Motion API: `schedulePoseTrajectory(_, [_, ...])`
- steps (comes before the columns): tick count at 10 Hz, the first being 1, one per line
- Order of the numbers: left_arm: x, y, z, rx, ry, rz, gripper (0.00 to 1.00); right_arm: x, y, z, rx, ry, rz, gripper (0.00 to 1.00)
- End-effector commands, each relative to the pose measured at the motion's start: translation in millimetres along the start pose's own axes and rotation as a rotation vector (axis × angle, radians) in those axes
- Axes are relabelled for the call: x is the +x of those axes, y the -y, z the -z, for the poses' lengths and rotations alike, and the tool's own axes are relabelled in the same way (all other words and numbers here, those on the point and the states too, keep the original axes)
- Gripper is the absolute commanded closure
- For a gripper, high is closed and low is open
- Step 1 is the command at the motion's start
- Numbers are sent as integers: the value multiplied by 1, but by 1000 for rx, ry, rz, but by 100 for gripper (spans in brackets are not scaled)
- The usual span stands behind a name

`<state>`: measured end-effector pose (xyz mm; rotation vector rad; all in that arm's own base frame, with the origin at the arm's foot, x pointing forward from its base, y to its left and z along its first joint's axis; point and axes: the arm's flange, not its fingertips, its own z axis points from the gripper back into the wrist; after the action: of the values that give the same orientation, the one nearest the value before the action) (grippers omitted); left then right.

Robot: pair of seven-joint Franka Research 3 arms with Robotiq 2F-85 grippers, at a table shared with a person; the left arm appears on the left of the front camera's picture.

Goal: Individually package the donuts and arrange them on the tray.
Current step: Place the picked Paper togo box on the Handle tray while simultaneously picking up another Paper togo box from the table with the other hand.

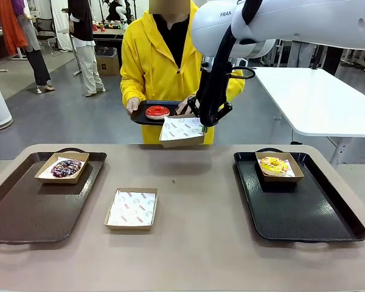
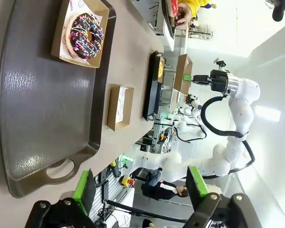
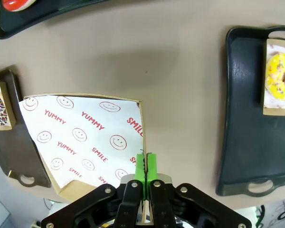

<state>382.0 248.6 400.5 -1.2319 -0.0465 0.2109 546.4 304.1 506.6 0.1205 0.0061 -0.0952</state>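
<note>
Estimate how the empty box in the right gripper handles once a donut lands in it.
Probably light and stiff: the box holds its shape though the right gripper pinches only one wall. Held at that edge it hangs tilted, so the weight of a donut would likely tip it further. The paper liner may slide.

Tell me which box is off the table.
The empty box pinched in the right gripper, up in the air; the other three sit on trays or the table.

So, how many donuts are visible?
4: a sprinkled donut boxed on the left tray, a yellow donut boxed on the right tray, a red donut on the person's tray, a dark donut partly hidden in the person's hand.
</note>
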Motion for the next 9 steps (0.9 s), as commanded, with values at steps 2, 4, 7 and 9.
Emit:
schedulePoseTrajectory(2, [1, 1, -1, 3, -3, 18, 0, -2, 3, 0, 5, 8, 5, 100])
schedulePoseTrajectory(4, [1, 1, -1, 3, -3, 18, 0, -2, 3, 0, 5, 8, 5, 100])
schedulePoseTrajectory(7, [1, 1, -1, 3, -3, 18, 0, -2, 3, 0, 5, 8, 5, 100])
schedulePoseTrajectory(9, [1, 1, -1, 3, -3, 18, 0, -2, 3, 0, 5, 8, 5, 100])
